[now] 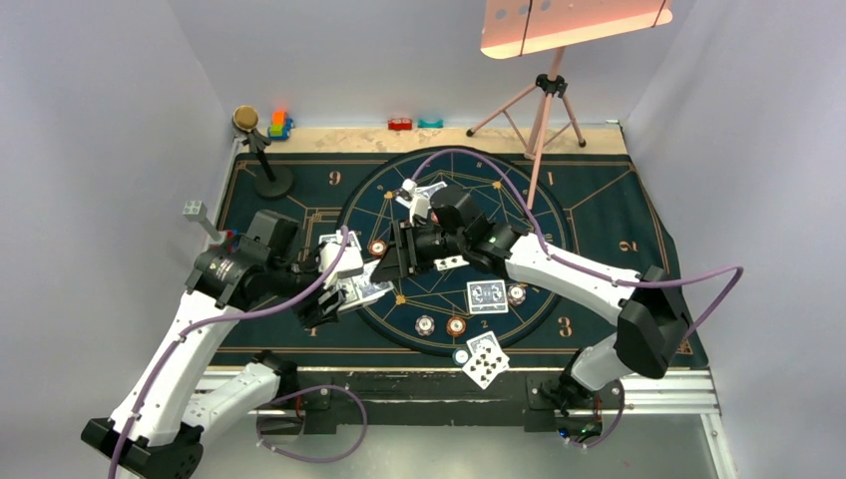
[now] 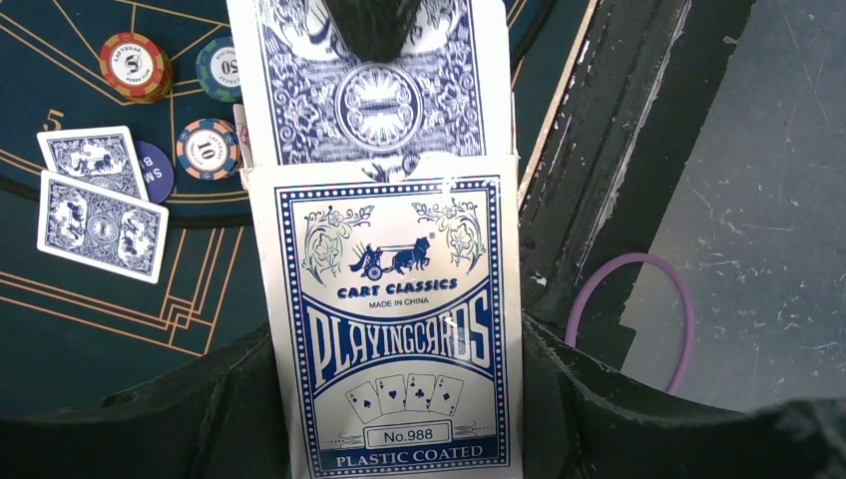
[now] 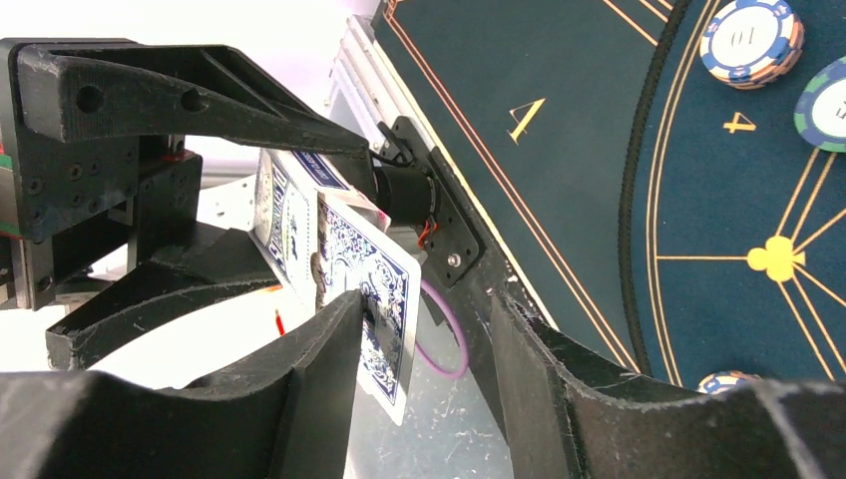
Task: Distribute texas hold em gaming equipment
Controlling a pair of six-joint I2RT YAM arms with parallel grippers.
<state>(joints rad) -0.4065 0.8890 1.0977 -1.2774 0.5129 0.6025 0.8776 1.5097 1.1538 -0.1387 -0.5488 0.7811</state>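
Observation:
My left gripper point(image 1: 339, 291) point(image 2: 394, 429) is shut on a blue-and-white playing card box point(image 2: 394, 319) point(image 1: 361, 290), held over the left part of the mat's circle. A patterned-back card point(image 2: 369, 90) point(image 3: 377, 289) sticks out of the box's open end. My right gripper point(image 1: 399, 255) point(image 3: 429, 339) straddles that card: the card lies against one finger, and a gap shows to the other. Face-down cards point(image 1: 487, 295) point(image 2: 100, 205) lie on the mat, and a face-up card sits at its near edge. Chips point(image 1: 426, 325) point(image 2: 135, 65) point(image 3: 750, 40) are scattered round the circle.
The dark blue mat point(image 1: 599, 210) covers the table. A stand with a round head point(image 1: 261, 150) and toy blocks point(image 1: 279, 125) are at the back left. A tripod point(image 1: 544, 100) stands at the back right. More cards point(image 1: 419, 194) lie behind my right wrist.

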